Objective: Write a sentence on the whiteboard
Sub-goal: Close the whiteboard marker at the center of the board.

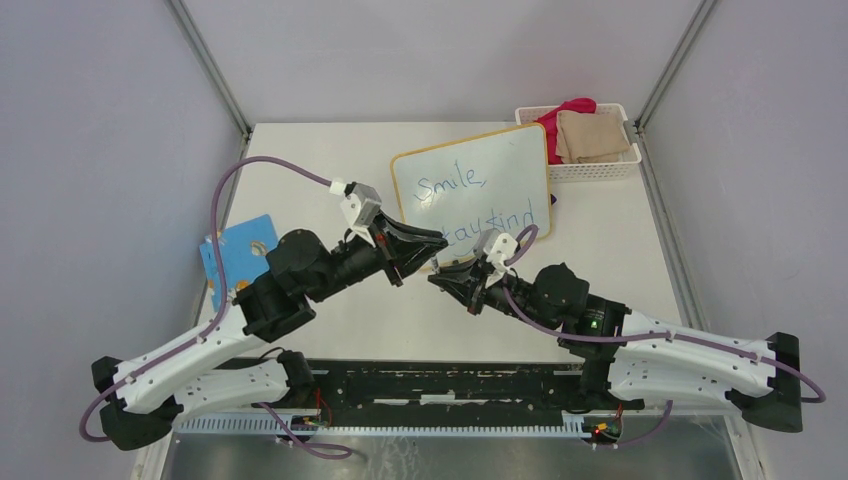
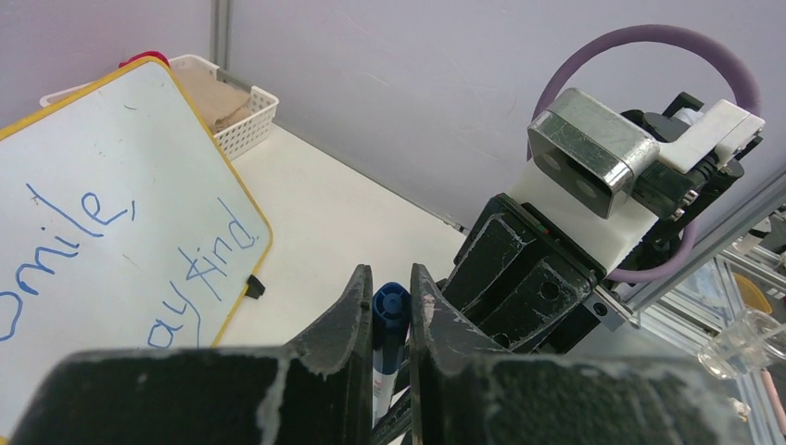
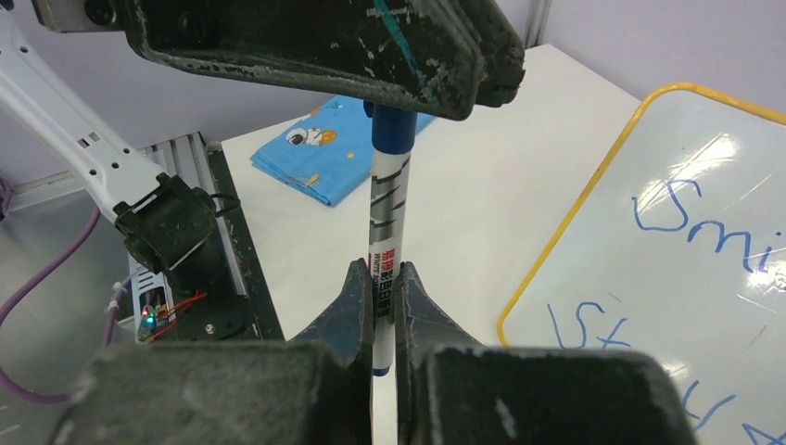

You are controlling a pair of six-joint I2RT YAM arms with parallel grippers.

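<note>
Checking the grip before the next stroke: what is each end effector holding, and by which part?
Both hold one marker: the right end effector grips its printed barrel, the left end effector clamps its blue cap.

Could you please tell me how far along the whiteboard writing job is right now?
Done: the sentence, "Smile, Stay kind", stands in blue on the whiteboard. In hand: the right claw grips the marker by its barrel, and the left claw is shut on its blue end. Left: probably only capping or releasing the marker and setting it down; nothing more seems to need writing.
</note>
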